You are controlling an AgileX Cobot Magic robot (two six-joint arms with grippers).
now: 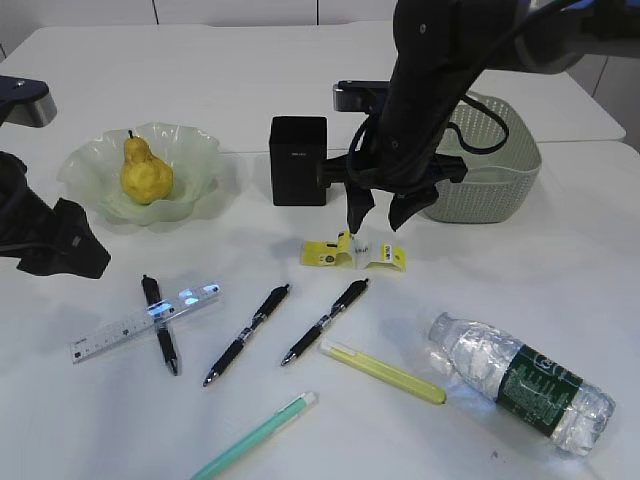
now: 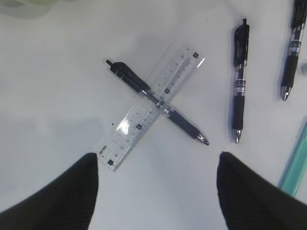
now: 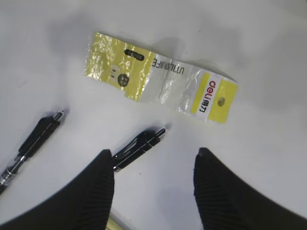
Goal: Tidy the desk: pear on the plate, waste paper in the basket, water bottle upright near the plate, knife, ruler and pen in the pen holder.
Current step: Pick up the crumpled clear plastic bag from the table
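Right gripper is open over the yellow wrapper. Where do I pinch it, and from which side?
Come straight down from above. The wrapper lies on the desk, creased and slightly humped at its clear middle section; that raised fold likely gives the right gripper something to close on. Set the jaws across the narrow width. The flat yellow ends look harder to catch.
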